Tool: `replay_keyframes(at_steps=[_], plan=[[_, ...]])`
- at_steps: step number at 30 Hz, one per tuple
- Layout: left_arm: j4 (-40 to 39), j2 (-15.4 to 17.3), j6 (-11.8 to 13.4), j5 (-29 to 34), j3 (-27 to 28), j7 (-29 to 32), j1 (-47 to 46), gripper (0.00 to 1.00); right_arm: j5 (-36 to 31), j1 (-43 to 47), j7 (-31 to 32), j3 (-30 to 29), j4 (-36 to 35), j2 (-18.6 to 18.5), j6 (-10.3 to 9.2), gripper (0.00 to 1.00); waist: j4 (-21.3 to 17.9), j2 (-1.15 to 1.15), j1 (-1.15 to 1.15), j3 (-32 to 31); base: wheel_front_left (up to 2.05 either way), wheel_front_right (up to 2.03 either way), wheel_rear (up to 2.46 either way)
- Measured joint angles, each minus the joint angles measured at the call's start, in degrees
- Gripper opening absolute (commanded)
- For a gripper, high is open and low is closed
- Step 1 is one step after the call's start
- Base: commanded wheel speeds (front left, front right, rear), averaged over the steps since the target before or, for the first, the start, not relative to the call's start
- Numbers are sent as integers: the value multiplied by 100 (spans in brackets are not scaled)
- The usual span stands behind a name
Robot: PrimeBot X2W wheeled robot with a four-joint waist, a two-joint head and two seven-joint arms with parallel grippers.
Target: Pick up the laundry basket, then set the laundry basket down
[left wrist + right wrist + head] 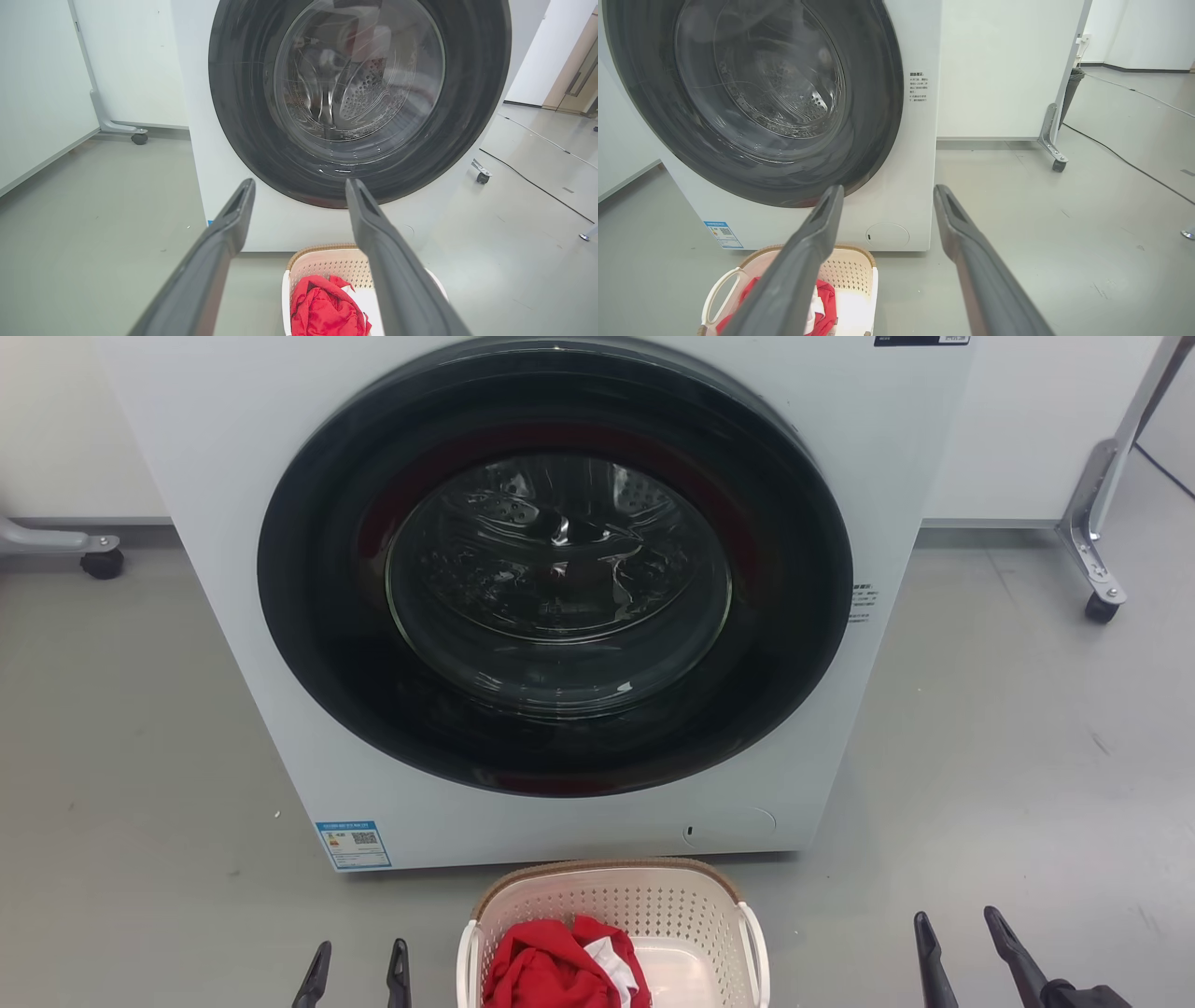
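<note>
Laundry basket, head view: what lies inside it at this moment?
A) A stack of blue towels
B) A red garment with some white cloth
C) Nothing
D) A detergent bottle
B: a red garment with a bit of white cloth sits in the laundry basket, which stands on the floor in front of the washing machine.
</note>
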Motion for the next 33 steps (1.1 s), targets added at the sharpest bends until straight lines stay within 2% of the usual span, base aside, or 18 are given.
replay_keyframes(at_steps=[33], plan=[[-231, -58, 2, 197, 112, 460, 29, 100, -229, 119, 0, -231, -305, 89, -8, 100, 34, 0, 0, 36, 0, 0, 0]])
